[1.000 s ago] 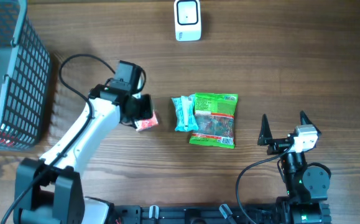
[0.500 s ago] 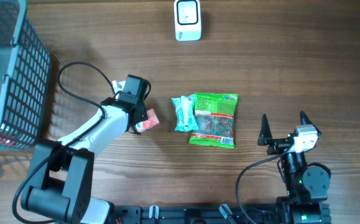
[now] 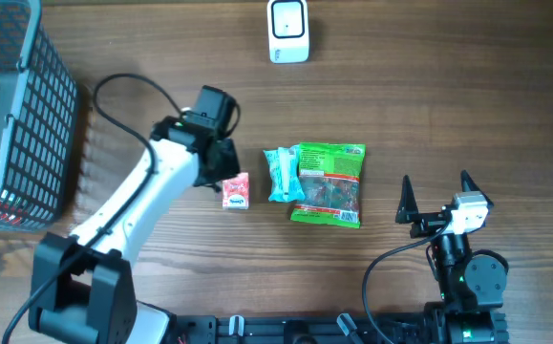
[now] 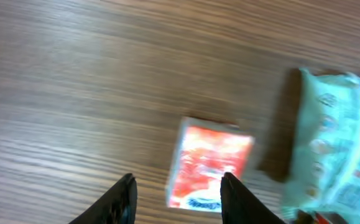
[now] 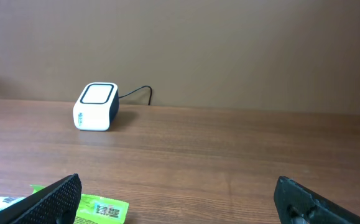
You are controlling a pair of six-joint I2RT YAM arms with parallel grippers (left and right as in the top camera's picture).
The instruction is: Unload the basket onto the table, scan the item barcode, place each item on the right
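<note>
Overhead: red packet (image 3: 236,190) lies flat on the tabletop (image 3: 400,96), just beside my left pincer (image 3: 221,170), not gripped. Left wrist cam is blurred but shows my left fingertips (image 4: 122,198) partly apart with nothing between them. The packet sits on the wood beyond them, with the teal pouch (image 3: 280,175) close on its other side and the green bag (image 3: 329,183) against that. Right pincer (image 3: 436,194) is spread wide, empty, at the near edge. Scanner (image 3: 287,31) is well apart at the far edge, dark window facing up. Step in hand, my read: get a grasp on the packet. To do it well: centre over it, turn the wrist so the jaws span its short sides, come down square and stay off the teal pouch. Grip by the edges so the printed faces stay uncovered. Can't tell which face carries the barcode, too blurred, so I may have to rotate it over the window. It looks thin and light and could skid if one finger lands first; close slowly, both fingers touching together.
</note>
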